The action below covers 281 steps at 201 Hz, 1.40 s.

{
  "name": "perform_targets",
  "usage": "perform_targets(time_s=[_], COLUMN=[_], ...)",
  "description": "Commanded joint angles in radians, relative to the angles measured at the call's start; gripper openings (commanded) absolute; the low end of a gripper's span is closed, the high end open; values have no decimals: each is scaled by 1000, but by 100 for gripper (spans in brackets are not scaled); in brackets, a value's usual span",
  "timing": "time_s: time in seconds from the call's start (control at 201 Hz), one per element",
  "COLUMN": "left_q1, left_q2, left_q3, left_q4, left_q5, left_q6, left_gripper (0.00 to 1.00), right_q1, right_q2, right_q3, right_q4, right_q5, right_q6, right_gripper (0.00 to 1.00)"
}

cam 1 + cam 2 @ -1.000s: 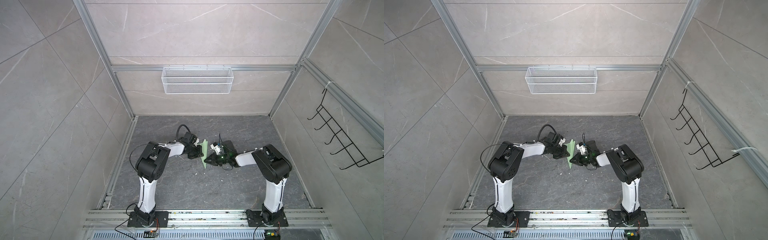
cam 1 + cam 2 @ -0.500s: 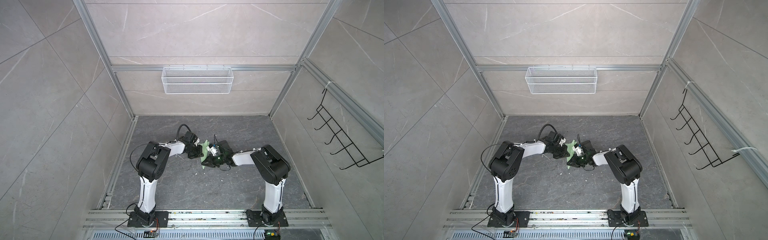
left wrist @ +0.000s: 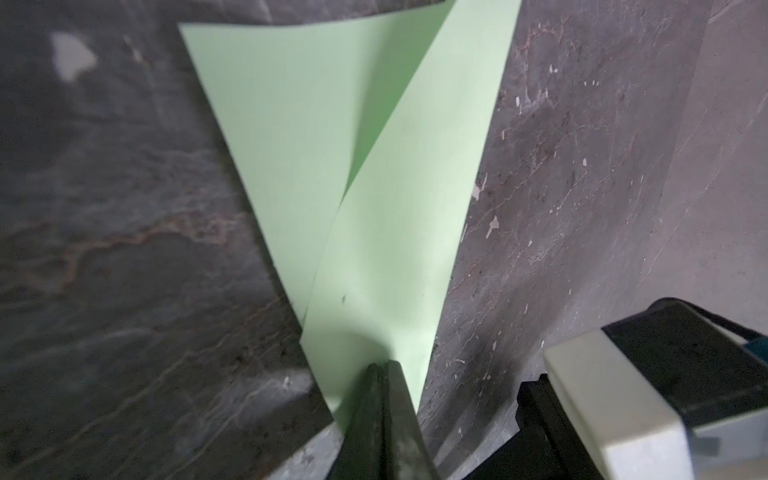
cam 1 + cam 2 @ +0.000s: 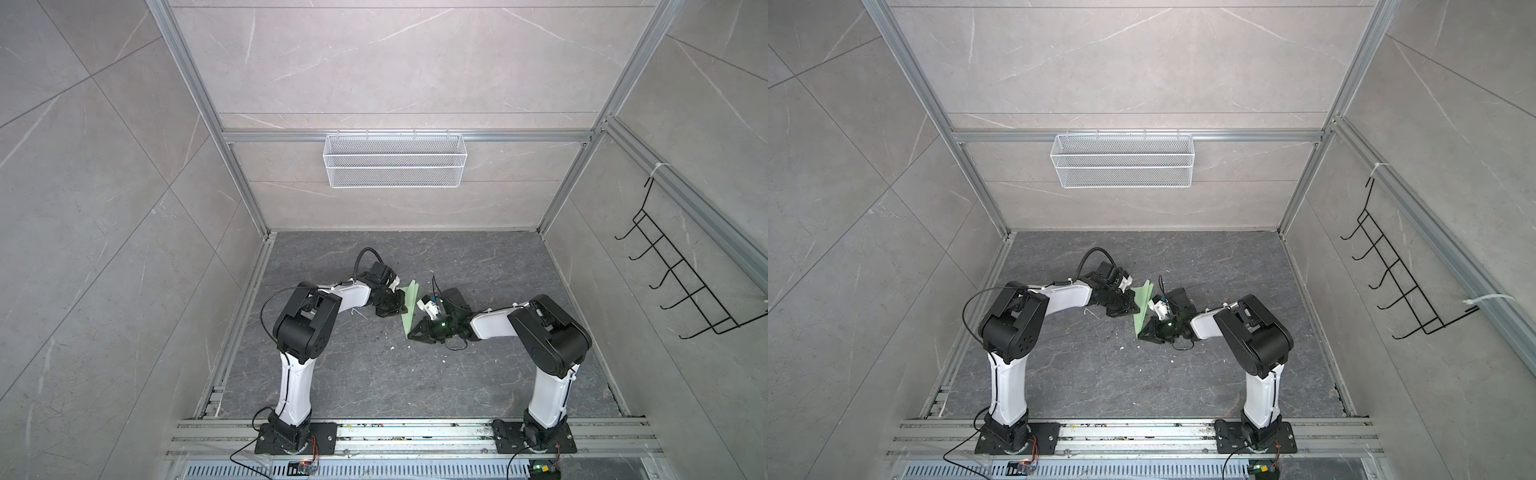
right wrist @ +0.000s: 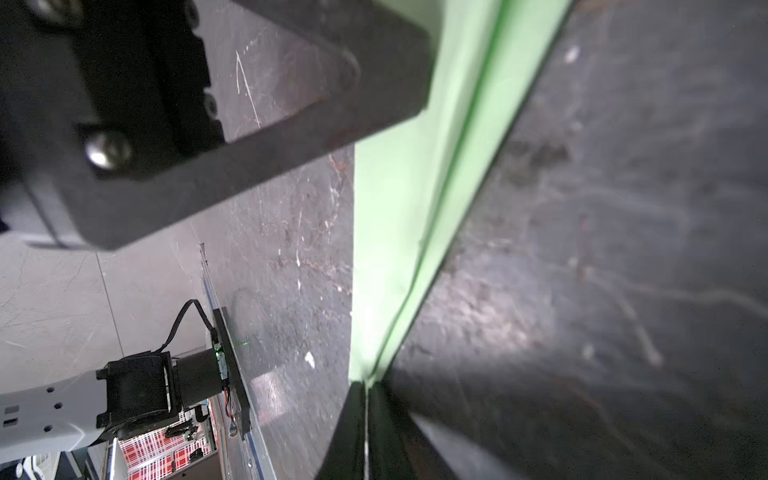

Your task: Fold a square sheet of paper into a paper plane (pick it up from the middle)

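The paper plane (image 4: 409, 308) is the pale green sheet folded into a slim dart. It stands on edge on the floor between both arms, as both top views (image 4: 1142, 308) show. My left gripper (image 4: 400, 300) is shut on its long side near the middle. In the left wrist view the jaws (image 3: 382, 372) are pressed together on the paper (image 3: 374, 199), whose two flaps spread apart beyond them. My right gripper (image 4: 412, 335) is shut on the dart's near tip. In the right wrist view the fold (image 5: 399, 199) runs into the closed jaws (image 5: 365, 386).
A dark stone floor (image 4: 457, 374) carries small white scraps (image 4: 391, 347). A white wire basket (image 4: 394, 160) hangs on the back wall and a black hook rack (image 4: 681, 286) on the right wall. Aluminium rails (image 4: 395, 436) along the front hold both arm bases.
My right gripper came in toward the left gripper, bunching the paper for a moment, then moved to the dart's near tip. The paper is drawn straight again. The left gripper kept its place.
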Motion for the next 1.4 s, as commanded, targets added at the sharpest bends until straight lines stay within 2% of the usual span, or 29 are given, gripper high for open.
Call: perform_targets(time_s=[0.0,0.204,0.498,0.796,1.12,1.254,1.394], left_q1=[-5,-7,-6,-7,-7,-7,-6], left_q2=[66,58,62,64,60,57,56], left_q3=[-14,-9,-10,-9,-9,-10,-12], left_q4=[-78,-78,-74,-77,-80,-76,-78], left_q5=[-98,-91,-90,-88,-92,-92,-93], left_q6=[32,32,28,28,32,33,34], left_gripper=[0,0,0,0,0,0,0], right_q1=[10,10,21,26,23,-24,-60], right_q2=[-28,-109,22,65,-36,-45,37], right_q3=[-36,0,108,69,32,42,118], right_q4=[-17,12,7,-18,-10,44,74], right_q5=[11,45,65,61,21,46,36], right_q6=[10,12,27,18,-8,23,41], right_gripper=[10,13,13,12,14,14,13])
